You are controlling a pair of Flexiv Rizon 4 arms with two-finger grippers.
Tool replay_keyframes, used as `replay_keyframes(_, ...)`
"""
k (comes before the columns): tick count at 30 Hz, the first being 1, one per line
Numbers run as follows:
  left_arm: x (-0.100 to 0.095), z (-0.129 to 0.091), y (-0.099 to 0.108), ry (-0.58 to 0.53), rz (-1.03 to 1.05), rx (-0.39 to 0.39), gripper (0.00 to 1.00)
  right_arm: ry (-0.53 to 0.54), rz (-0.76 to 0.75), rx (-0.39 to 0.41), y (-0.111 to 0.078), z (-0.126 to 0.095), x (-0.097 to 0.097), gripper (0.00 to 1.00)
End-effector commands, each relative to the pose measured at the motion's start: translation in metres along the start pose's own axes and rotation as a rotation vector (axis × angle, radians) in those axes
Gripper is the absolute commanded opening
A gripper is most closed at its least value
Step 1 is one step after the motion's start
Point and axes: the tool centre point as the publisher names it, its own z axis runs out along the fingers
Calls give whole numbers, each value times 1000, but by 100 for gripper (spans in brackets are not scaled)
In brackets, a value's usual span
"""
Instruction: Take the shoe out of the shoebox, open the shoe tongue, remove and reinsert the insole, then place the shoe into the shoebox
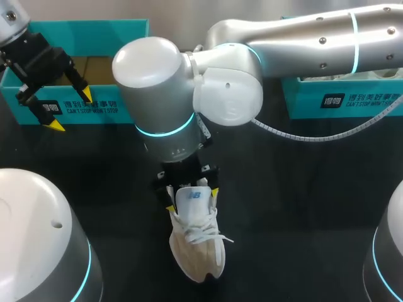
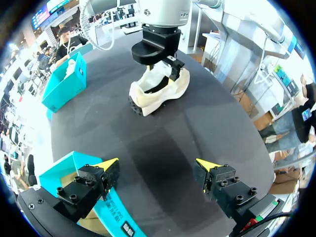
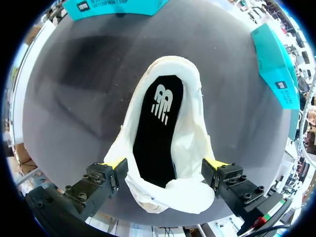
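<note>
1. The shoe (image 1: pixel 196 248) stands upright on its sole on the dark surface (image 1: pixel 302 207), near the middle, outside the shoebox (image 1: pixel 101 28).
2. Its long axis runs far to near, with the toe toward the robot and the heel end under the right gripper (image 1: pixel 192 199).
3. The right gripper straddles the shoe just behind the laces. Its jaws are wide open, with a yellow tip just beside each flank, and they grip nothing.
4. The black insole (image 3: pixel 155 133) lies flat inside the shoe.
5. The left gripper (image 1: pixel 70 110) hangs over the teal shoebox's front wall at the far left, well apart from the shoe. Its jaws are spread wide and empty.
</note>
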Motion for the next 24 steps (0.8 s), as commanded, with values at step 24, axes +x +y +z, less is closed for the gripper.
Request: replay_keyframes(24,1,0,0,0,0,-2,100,-37,103,4,-43,-26,-8,100)
